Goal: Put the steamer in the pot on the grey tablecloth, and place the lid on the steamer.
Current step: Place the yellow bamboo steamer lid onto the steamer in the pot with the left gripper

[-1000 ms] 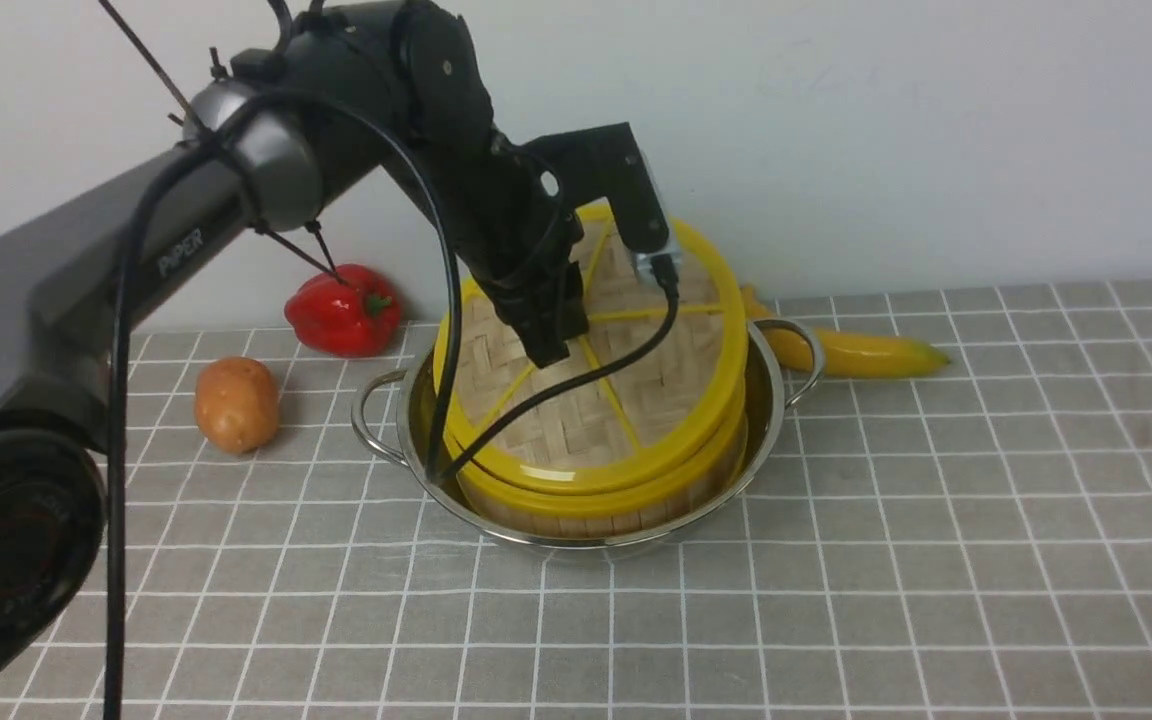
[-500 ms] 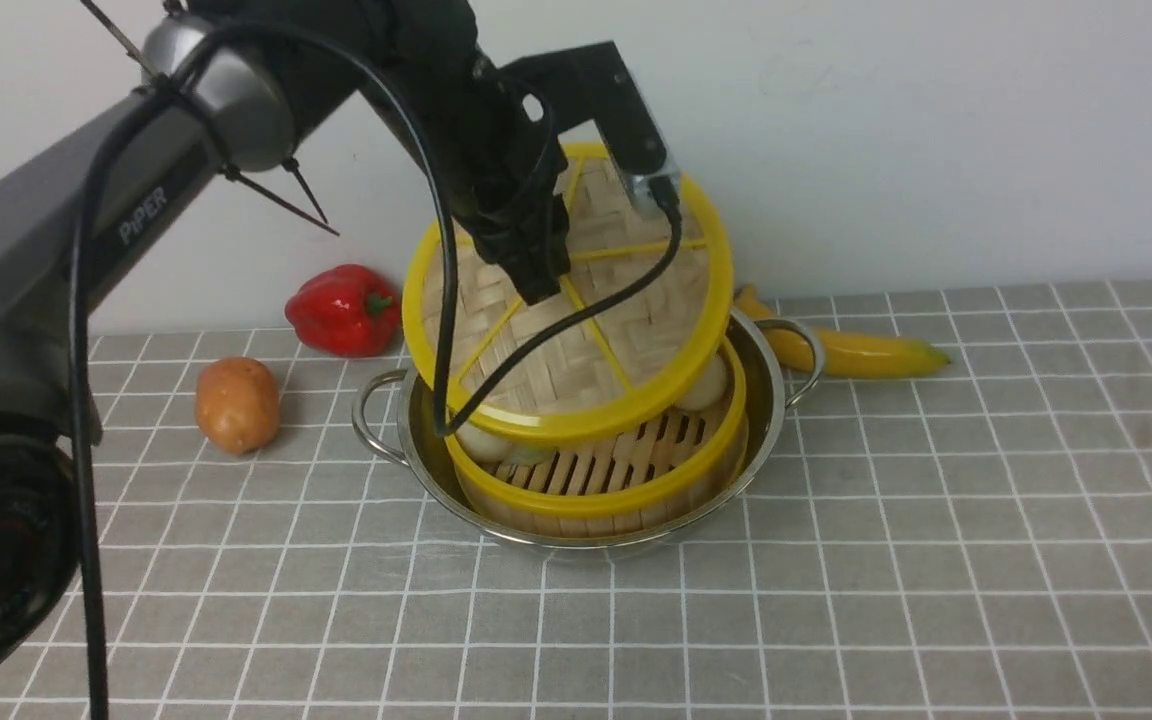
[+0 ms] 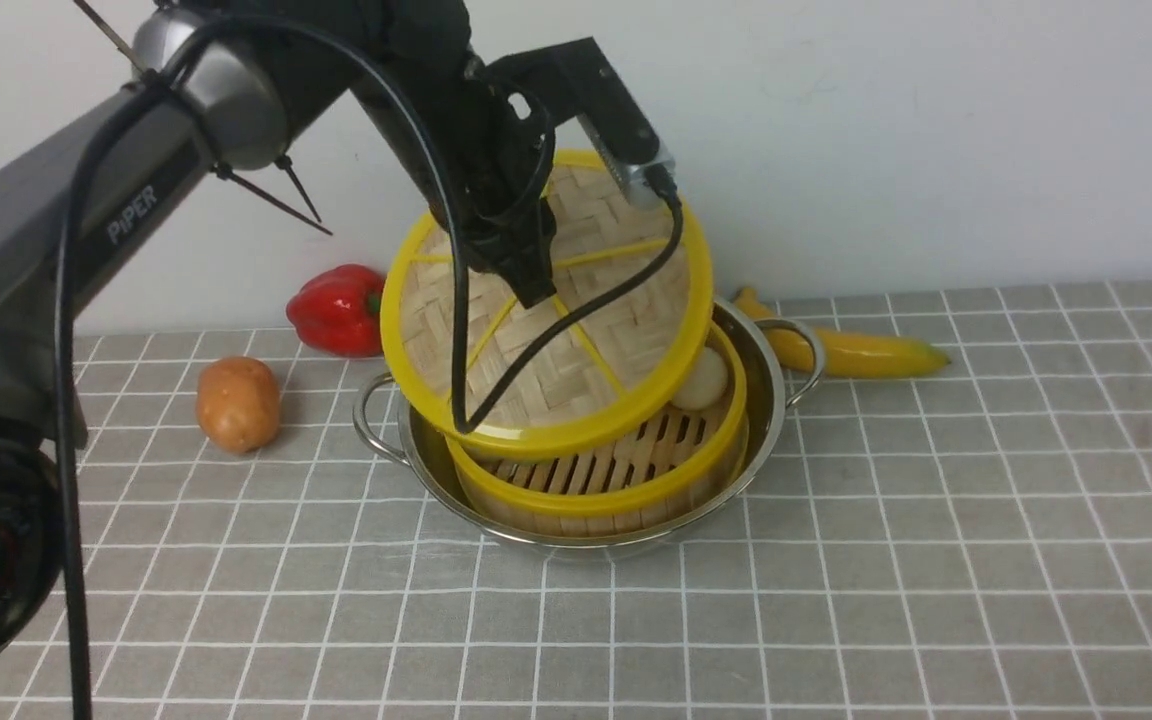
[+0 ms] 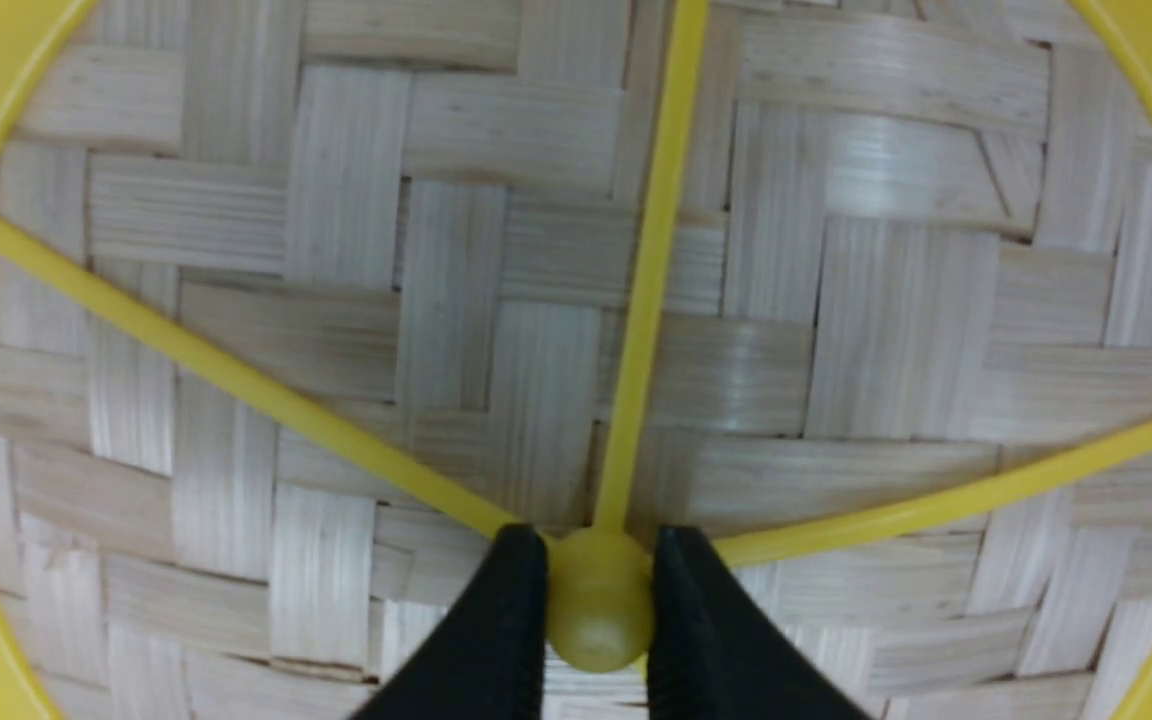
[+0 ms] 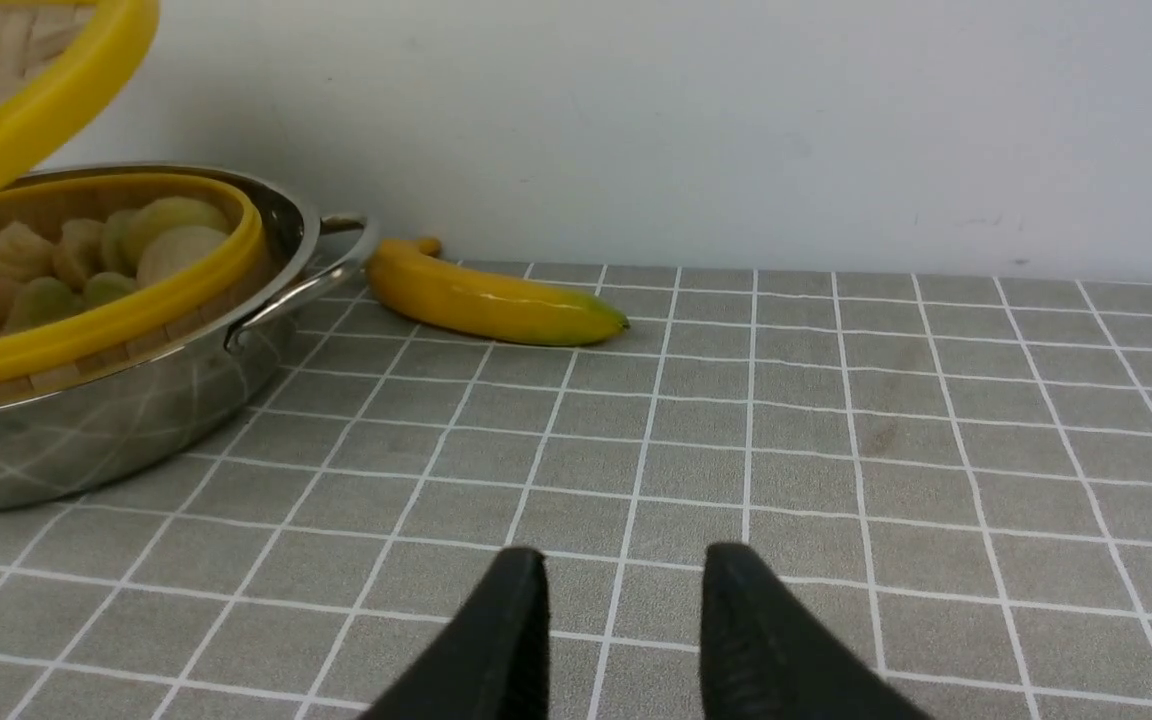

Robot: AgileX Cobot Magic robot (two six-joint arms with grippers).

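Above the pot (image 3: 776, 400), the left pincer (image 4: 600, 600) grips the lid (image 3: 626, 310), its edge overlapping the steamer (image 3: 586, 505).

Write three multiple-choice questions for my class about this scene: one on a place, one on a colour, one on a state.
1. Where is the steamer?
A) beside the pot
B) inside the pot
C) on the potato

2. What colour is the pepper?
A) red
B) green
C) white

3. How is the lid?
A) lying on the cloth
B) closed over the steamer
C) held up by its knob

Key:
1 B: the steamer sits within the rim of the pot.
2 A: the pepper shows red skin.
3 C: the left tool grips the knob of the lid, leaving the slatted floor visible.
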